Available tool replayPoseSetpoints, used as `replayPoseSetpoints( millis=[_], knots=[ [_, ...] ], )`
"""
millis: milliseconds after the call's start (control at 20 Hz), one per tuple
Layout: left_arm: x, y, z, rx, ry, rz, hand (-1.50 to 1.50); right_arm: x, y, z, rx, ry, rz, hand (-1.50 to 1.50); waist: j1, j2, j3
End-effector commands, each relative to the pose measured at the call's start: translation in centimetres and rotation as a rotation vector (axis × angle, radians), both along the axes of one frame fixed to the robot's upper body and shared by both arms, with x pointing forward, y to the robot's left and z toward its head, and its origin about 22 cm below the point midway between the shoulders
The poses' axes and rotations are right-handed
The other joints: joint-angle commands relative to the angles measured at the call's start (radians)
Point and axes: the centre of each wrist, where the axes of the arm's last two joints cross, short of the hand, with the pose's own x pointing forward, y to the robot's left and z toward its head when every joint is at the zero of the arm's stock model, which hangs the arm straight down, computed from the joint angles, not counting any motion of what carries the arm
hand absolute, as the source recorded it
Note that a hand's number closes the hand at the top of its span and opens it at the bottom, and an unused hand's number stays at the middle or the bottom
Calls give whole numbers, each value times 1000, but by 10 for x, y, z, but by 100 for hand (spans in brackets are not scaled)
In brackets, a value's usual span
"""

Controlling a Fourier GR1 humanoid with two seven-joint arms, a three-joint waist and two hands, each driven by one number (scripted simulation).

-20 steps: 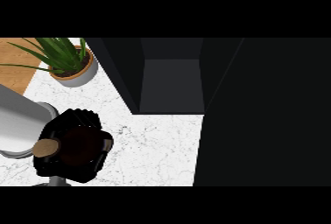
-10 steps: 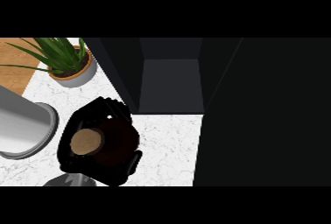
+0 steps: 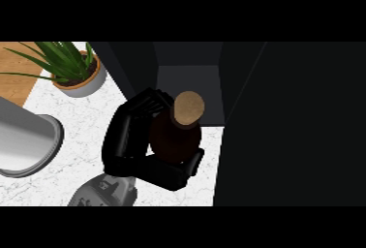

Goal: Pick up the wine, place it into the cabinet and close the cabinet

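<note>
The left hand (image 3: 129, 140) is gripping the wine bottle (image 3: 175, 138), holding it tilted at the open cabinet (image 3: 187, 80) mouth – placing is underway, and pushing it deeper inside is looking like the next call.

No text, label, brand or number can be read on the dark brown, cork-topped wine bottle (image 3: 172, 139) or elsewhere.

desk (image 3: 79, 126): white marble look, grey veins, matt. wine (image 3: 173, 139): dark brown, smooth, cork-coloured top. hand (image 3: 126, 135): black, smooth, slight sheen. cabinet (image 3: 286, 121): dark matt panels. wood strip (image 3: 14, 93) far left, smooth grain. grey cylinder (image 3: 22, 140): smooth, satin.
</note>
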Motion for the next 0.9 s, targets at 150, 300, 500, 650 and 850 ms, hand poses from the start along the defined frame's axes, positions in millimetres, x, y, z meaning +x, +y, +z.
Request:
replayPoseSetpoints(
  millis=[150,300,500,650,850],
  knots=[
    [13,-33,23,5,-10,60,150,-15,-19,7,9,-40,25,-150,-1,1,0],
    [14,-49,3,28,6,67,150,-4,1,7,26,-42,48,-150,0,2,-1],
    [50,-40,31,50,-21,97,150,-13,-7,6,20,-36,33,-150,0,1,0],
    [42,-48,13,66,-39,109,150,-31,-10,6,25,-48,30,-150,-4,0,0],
    [28,-43,-17,46,1,129,150,-36,-6,14,8,-36,42,-150,0,0,-1]
  ],
)
